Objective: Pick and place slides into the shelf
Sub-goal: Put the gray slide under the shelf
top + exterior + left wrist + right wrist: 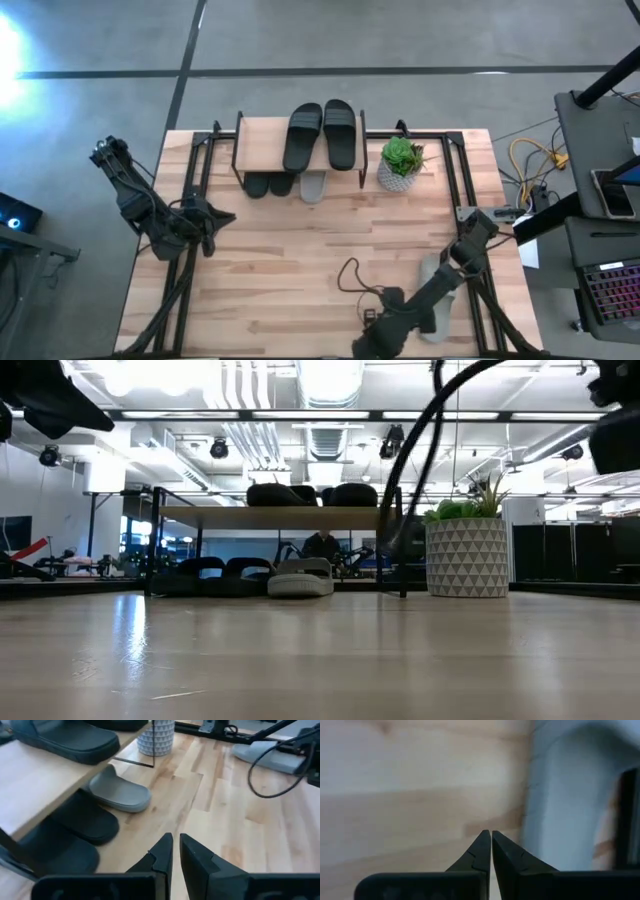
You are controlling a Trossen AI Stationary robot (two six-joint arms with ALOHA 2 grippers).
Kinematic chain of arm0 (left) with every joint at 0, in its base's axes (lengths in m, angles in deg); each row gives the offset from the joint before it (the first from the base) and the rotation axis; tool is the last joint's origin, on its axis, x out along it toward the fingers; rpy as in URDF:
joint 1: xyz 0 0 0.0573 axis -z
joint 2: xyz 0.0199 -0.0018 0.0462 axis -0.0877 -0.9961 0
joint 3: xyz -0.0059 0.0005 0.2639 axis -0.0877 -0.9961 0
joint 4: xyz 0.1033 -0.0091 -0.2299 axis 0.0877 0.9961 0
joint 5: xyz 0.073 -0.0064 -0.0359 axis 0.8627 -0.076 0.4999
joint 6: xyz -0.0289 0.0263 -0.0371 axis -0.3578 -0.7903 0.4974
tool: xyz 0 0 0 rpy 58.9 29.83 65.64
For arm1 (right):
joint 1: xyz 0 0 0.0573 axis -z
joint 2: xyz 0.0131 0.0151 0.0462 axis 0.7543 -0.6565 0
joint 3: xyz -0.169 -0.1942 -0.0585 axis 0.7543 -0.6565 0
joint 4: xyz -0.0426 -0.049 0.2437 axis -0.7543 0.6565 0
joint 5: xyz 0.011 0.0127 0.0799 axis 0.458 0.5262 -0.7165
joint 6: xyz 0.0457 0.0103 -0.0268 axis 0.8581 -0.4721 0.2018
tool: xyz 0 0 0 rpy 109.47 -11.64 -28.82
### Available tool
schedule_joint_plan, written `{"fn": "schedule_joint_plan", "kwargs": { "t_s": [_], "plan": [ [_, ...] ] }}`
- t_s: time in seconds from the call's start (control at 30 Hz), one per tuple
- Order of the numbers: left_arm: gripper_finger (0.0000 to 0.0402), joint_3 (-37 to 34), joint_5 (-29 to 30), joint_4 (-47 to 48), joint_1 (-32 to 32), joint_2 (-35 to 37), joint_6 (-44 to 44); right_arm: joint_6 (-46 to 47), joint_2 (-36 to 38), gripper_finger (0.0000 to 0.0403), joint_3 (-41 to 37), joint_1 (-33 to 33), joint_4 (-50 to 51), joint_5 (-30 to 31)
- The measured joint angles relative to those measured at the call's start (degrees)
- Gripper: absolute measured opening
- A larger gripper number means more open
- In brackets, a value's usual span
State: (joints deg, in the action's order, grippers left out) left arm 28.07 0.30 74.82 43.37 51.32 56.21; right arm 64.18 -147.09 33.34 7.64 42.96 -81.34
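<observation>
down to the last grey slide (432, 292) beside the clenched, empty right claw (385, 318); needs opening, then grasping.

The shelf (265, 148) stands at the far middle of the surface (300, 260). Two slides (320, 134) lie side by side on its top; three more (283, 185) sit in a row beneath it. A potted plant (401, 164) stands just right of the shelf. The sixth slide (433, 290) lies at the near right, under the right arm.

four black slides (302, 137), two grey slides (314, 186)
</observation>
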Motion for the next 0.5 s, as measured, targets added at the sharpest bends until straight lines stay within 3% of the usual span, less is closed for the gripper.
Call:
{"fn": "schedule_joint_plan", "kwargs": {
  "t_s": [0.2,0.33,0.5],
  "plan": [
    [0.0020,0.8,-1.1,-4.6,0.0,0.1,0.0,-8.7,4.0,0.0024,0.5,0.0,0.3,1.0],
    [0.0031,1.2,-1.1,-7.7,0.0,-0.8,0.0,-11.3,6.7,0.0071,-0.3,-1.6,0.1,2.7],
    [0.0054,1.3,-2.7,-9.9,0.0,-2.0,0.0,-23.3,9.0,0.0142,-3.2,-6.1,0.3,4.6]
  ]
}}
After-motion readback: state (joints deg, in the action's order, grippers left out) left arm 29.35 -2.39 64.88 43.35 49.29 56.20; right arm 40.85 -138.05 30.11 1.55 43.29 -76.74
